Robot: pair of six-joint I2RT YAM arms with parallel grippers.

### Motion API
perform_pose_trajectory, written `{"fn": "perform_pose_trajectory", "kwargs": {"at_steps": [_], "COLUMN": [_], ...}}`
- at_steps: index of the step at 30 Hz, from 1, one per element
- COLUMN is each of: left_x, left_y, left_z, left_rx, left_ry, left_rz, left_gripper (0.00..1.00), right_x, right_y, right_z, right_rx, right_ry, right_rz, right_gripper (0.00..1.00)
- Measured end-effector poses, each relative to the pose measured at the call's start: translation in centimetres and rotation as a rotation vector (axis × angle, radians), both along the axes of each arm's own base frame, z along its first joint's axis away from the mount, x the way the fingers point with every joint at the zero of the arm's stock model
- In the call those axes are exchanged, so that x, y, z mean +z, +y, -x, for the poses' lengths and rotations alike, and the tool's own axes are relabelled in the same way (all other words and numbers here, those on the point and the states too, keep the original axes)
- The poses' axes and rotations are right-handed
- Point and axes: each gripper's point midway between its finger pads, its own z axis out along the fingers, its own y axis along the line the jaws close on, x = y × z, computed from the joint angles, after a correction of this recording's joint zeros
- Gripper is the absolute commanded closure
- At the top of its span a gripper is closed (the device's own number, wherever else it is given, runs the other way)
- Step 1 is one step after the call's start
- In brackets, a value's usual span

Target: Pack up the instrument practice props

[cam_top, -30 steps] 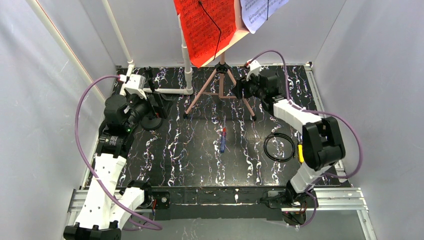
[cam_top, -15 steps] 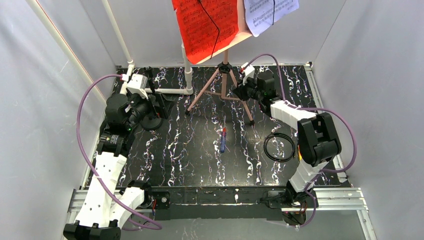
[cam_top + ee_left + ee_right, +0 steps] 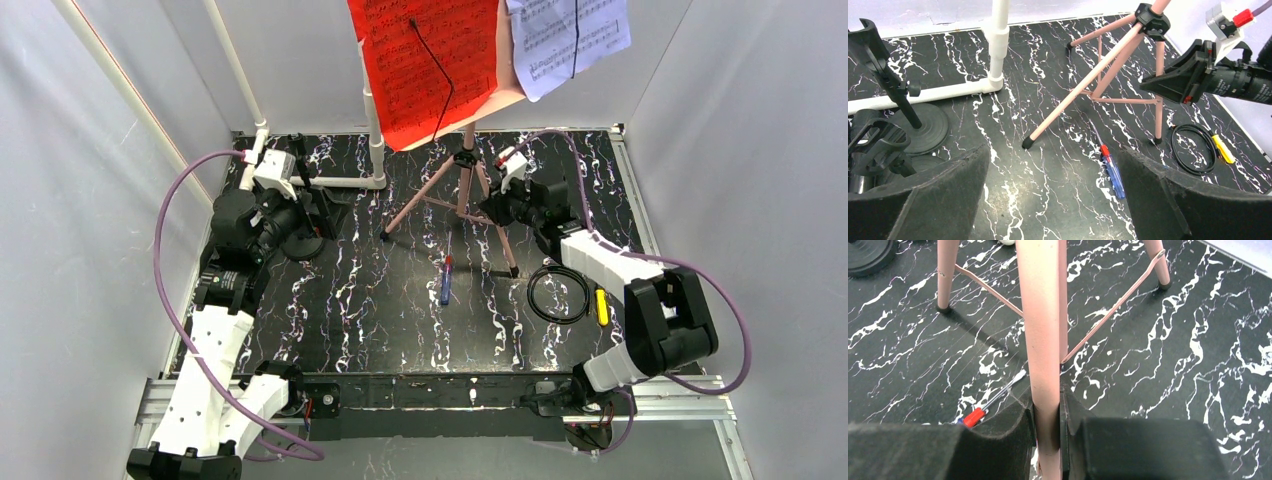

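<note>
The pink sheet-music rack stands on its tripod legs (image 3: 465, 180) at the back middle. It carries a red music sheet (image 3: 425, 60) and a white music sheet (image 3: 570, 40). My right gripper (image 3: 493, 207) is shut on the near right tripod leg (image 3: 1045, 340), which passes between its jaws (image 3: 1048, 415). It also shows in the left wrist view (image 3: 1155, 82). My left gripper (image 3: 1053, 150) is open and empty, above the mat at the left (image 3: 296, 222). Two black microphones (image 3: 885, 75) on round bases (image 3: 928, 127) stand just left of it.
A white pipe frame (image 3: 370, 140) stands at the back left. A blue and red screwdriver (image 3: 445, 280) lies mid-mat. A black cable ring (image 3: 558, 293) and a yellow tool (image 3: 601, 306) lie at the right. Grey walls close in on both sides and at the back.
My right gripper has moved right and nearer with the tripod leg in it. The whole rack and its sheets have shifted right. The left arm has barely moved.
</note>
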Motion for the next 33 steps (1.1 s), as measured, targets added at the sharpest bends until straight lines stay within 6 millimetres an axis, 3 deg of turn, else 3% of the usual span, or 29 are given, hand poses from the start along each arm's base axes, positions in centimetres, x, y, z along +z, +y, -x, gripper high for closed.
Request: {"fn": "perform_pose_trajectory", "kwargs": {"at_steps": [9,18,25,30,33], "left_x": [0.3,0.5,1.7,5.9,9.1], "left_y": [-0.1,-0.6,-0.9,-1.9,-2.7], "left_z": [0.4,0.8,1.4,2.2,2.5], "left_rx": [-0.010,-0.042,-0.069,-0.123,-0.176], "left_ry": [-0.011,-0.018,-0.036,-0.087,-0.125], "left_rz": [0.004,0.010,0.019,0.062,0.094], "left_gripper": [0.02,0.02,0.03,0.06,0.07], "right_x": [-0.1,0.4,4.8,8.7,12.7], "right_y": [-1.4,-2.2,-3.2,-4.3,-4.8], "right_z": [3.4,5.5,7.9,10.2,11.7], "right_rx": [-0.027,-0.056,-0.087,-0.104,-0.101], "right_ry": [0.034,0.088,0.040,-0.005,-0.054], "right_rz": [-0.019,-0.049,-0.110,-0.155,-0.192], "right_gripper": [0.82,0.42,0.27,0.23,0.23]}}
